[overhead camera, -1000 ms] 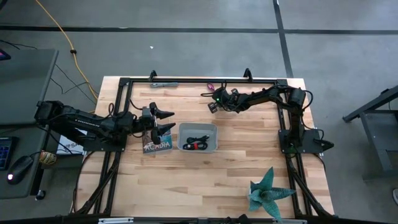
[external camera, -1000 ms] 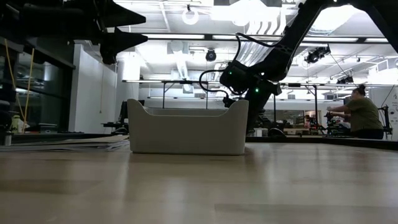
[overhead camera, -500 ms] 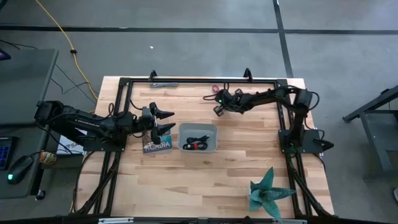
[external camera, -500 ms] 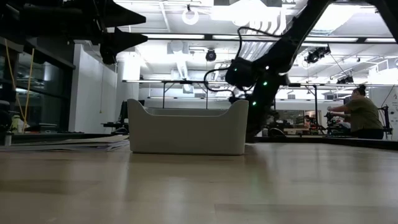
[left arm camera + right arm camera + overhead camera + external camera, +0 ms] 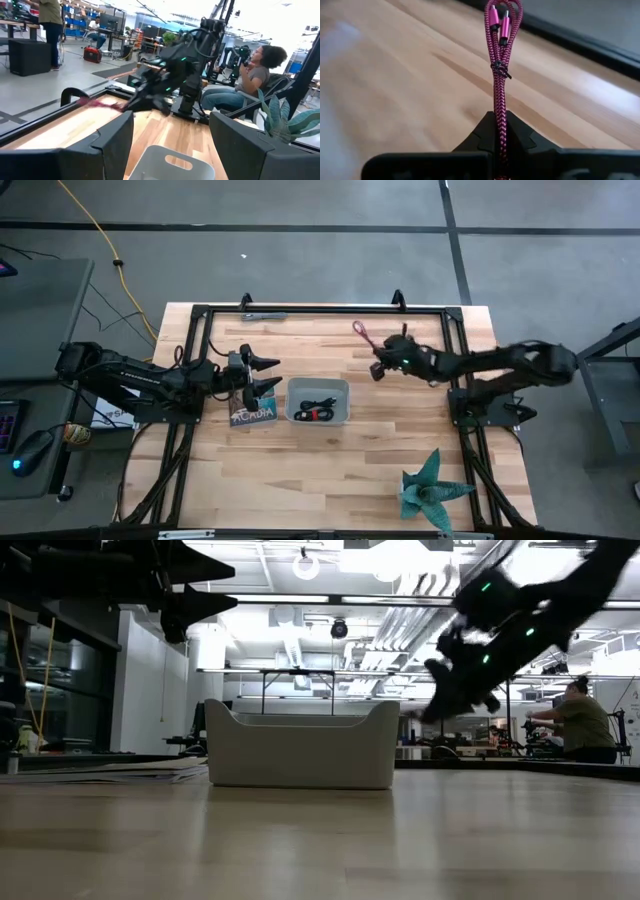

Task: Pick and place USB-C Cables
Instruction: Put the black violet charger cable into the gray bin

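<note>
The purple cable bundle (image 5: 361,334) (image 5: 499,55) sticks out from my right gripper (image 5: 377,363) (image 5: 501,131), which is shut on it above the table's far right part. Its two plugs (image 5: 498,20) are at the free end, with a tie (image 5: 500,68) around the middle. The grey tray (image 5: 345,402) (image 5: 300,748) sits mid-table and holds a black cable (image 5: 319,402) and a black-and-red one (image 5: 318,415). A grey cable (image 5: 264,315) lies by the far rail. My left gripper (image 5: 268,375) hovers open just left of the tray. My right gripper pinches the purple cable bundle between its two fingers at the looped end (image 5: 500,122), opposite the plugs. The strands run along the fingers and stick straight out past their tips. The bundle is lifted clear of the table.
A printed card (image 5: 252,415) lies under my left gripper, beside the tray. A teal plant-shaped object (image 5: 433,490) stands at the near right. Black frame rails (image 5: 320,308) run along the far edge and both sides. People (image 5: 578,720) show in the room behind the table.
My right gripper has drawn back from the far rail toward the table's right and near side and has risen. The purple cable, which lay on the table by the far rail, has come up with it and is now lifted clear.
</note>
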